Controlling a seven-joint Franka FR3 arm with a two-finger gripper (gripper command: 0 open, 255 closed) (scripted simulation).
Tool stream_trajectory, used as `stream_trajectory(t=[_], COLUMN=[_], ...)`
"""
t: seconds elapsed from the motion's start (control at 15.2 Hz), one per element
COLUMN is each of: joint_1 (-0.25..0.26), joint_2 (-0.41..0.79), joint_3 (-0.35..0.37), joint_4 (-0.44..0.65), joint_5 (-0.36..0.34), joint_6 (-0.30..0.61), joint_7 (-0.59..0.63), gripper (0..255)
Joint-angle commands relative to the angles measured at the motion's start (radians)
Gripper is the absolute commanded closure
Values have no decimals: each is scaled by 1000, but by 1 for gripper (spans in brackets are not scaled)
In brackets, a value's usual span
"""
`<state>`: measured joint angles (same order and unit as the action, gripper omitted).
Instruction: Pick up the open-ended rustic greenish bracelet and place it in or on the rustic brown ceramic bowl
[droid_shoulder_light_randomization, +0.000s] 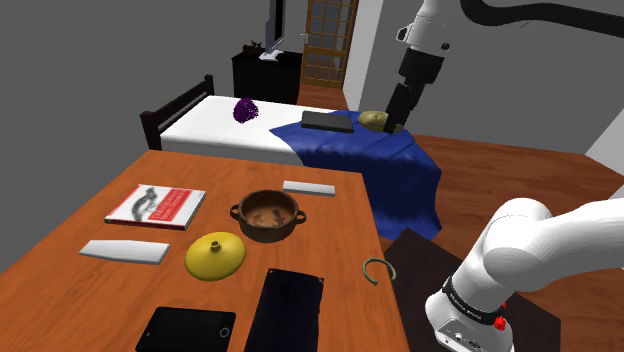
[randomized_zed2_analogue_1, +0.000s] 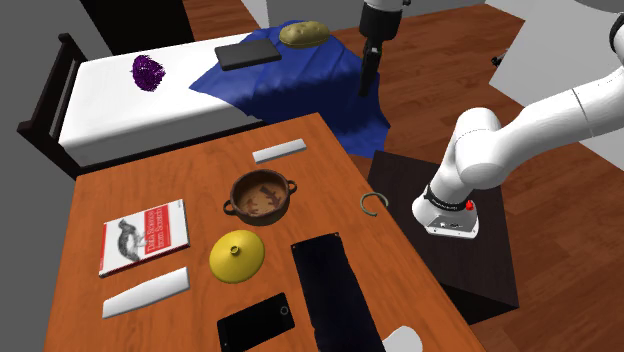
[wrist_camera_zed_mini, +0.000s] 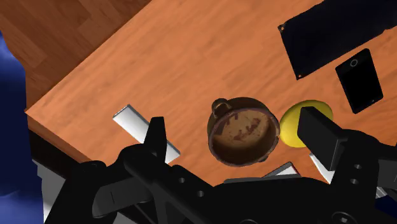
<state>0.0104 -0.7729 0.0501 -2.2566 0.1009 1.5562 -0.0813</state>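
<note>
- Shoulder view: the gripper (droid_shoulder_light_randomization: 393, 122) hangs high over a bed (droid_shoulder_light_randomization: 205, 125) draped with a blue blanket (droid_shoulder_light_randomization: 385, 165), beyond the far edge of the wooden table (droid_shoulder_light_randomization: 90, 290).
- The bracelet (droid_shoulder_light_randomization: 378, 261), a thin grey-green C-shaped ring, lies flat just beside the table edge at this view's right, with bare wood around it.
- It is well apart from the bowl (droid_shoulder_light_randomization: 268, 215), which is round, brown and mottled, with two small handles.
- Near the bowl sit a smooth yellow domed lid (droid_shoulder_light_randomization: 216, 256), a flat white bar (droid_shoulder_light_randomization: 309, 188) and a book (droid_shoulder_light_randomization: 156, 205).
- Second exterior view: the bracelet (randomized_zed2_analogue_1: 363, 203) rests near the table edge facing the stand (randomized_zed2_analogue_1: 450, 230).
- An open strip of tabletop separates it from the bowl (randomized_zed2_analogue_1: 262, 195).
- A long black slab (randomized_zed2_analogue_1: 335, 295) and a black phone (randomized_zed2_analogue_1: 257, 320) occupy the near end.
- Wrist view: the two black fingers (wrist_camera_zed_mini: 157, 130) stand wide apart with nothing clasped.
- The bowl appears far below between them, its glazed inside blotchy, with the yellow lid just beside it.
</note>
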Motion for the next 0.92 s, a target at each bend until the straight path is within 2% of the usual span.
stream_trajectory(t=[0.0, 0.86], joint_1=[0, -34], joint_2=[0, 89], joint_3=[0, -136], joint_4=[0, -345], joint_5=[0, 89], joint_6=[0, 189], joint_7=[0, -80], gripper=[0, 0])
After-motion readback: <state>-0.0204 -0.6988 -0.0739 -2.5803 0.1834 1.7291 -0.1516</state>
